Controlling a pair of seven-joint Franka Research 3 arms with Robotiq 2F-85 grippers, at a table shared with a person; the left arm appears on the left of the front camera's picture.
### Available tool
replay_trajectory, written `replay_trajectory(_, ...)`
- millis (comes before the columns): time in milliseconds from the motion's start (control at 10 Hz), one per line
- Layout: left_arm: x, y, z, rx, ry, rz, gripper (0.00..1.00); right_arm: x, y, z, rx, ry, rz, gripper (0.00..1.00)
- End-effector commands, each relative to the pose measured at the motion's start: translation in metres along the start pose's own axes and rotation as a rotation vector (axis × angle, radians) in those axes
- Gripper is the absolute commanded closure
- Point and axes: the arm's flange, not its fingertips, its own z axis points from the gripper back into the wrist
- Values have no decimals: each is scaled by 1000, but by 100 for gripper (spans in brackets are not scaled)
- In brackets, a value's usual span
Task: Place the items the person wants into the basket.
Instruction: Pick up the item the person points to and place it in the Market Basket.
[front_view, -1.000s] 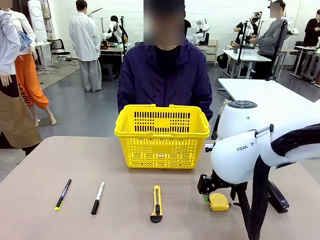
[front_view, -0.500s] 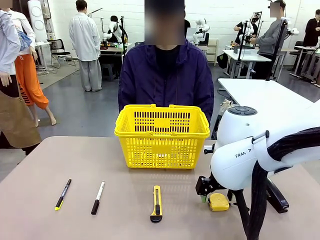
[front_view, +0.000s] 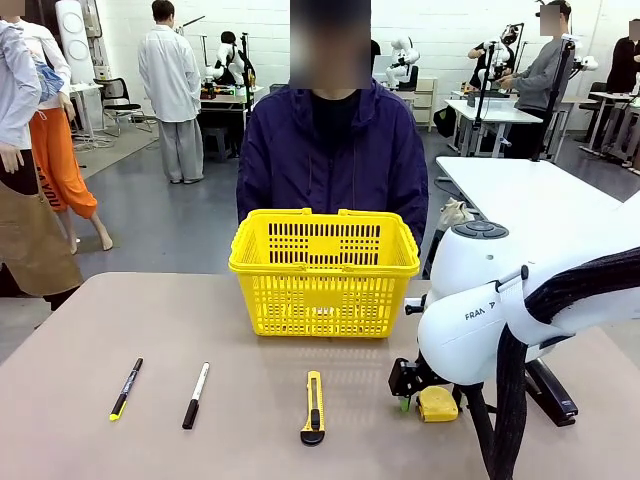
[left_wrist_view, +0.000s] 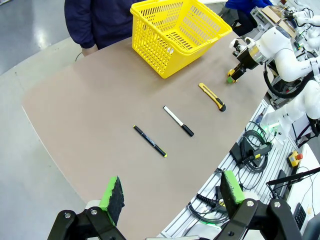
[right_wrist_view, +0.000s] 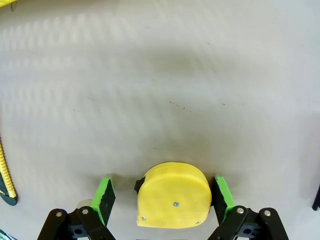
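Left tool: the black two-finger left tool with green pads was held high over the near edge of the grey-brown table, spread wide and empty.
Right tool: the right tool was lowered to the table with its jaws spread around the small yellow tape measure. One pad lay just beside the case and the other stood a little apart, so nothing was pinched.
Step in hand: the grasp of the tape measure was judged to be under way, with the approach done and the closing not yet made.
Next move: the jaws needed to be pressed onto the case, which then had to be lifted clear of the basket rim.
Near row: a yellow-and-black utility knife, a white marker pen with black cap and a black pen with yellow end were laid well apart.
Stapler: a black stapler was partly hidden behind the right arm.
Basket: the bright yellow lattice-sided plastic basket was set beyond the row, and no item was seen inside it.
Person: the person in a dark jacket was stationed just behind the basket.
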Motion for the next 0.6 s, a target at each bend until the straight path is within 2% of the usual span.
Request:
replay_trajectory(0,-1,0,1,-9,-7,-9,0,4,2,-1,-9,-13,18,0)
replay_trajectory(400,-1,0,1,-9,-7,-9,0,2,2,0,-19,6,8,0)
replay_trajectory(500,-1,0,1,-9,-7,-9,0,2,2,-1,-17,10,14,4)
